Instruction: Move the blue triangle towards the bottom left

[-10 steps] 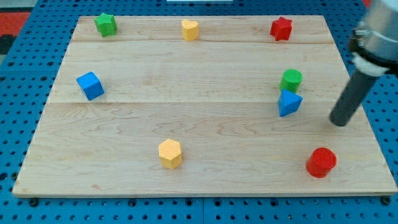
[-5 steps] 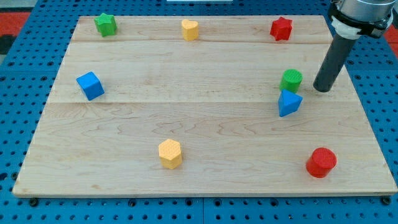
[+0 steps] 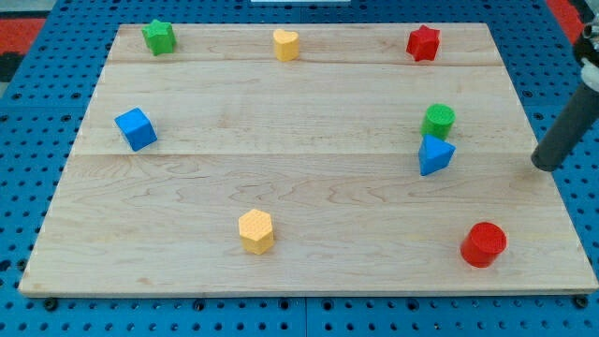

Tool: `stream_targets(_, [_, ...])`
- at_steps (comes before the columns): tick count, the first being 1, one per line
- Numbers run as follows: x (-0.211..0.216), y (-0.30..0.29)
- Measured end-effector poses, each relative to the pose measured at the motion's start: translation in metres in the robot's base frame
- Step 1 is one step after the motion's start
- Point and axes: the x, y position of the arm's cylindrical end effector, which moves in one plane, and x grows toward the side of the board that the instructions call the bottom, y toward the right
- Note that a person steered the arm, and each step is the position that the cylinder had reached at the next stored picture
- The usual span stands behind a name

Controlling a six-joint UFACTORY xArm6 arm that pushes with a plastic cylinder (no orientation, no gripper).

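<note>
The blue triangle (image 3: 434, 154) lies on the wooden board (image 3: 299, 187) at the view's right, just below a green cylinder (image 3: 438, 120) that touches or nearly touches it. My tip (image 3: 544, 165) is at the board's right edge, well to the right of the blue triangle and apart from it. It touches no block.
A red cylinder (image 3: 483, 244) sits at the bottom right. A yellow hexagon (image 3: 255, 230) is at the bottom middle, a blue cube (image 3: 137, 128) at the left. A green star (image 3: 159, 36), a yellow heart (image 3: 285, 44) and a red star (image 3: 423, 42) line the top.
My tip went up and left to beside the green cylinder, then swung back right and down to the board's right edge. No block has moved.
</note>
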Motion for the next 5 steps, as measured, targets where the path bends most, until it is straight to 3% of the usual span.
stream_targets(5, [0.000,-0.031])
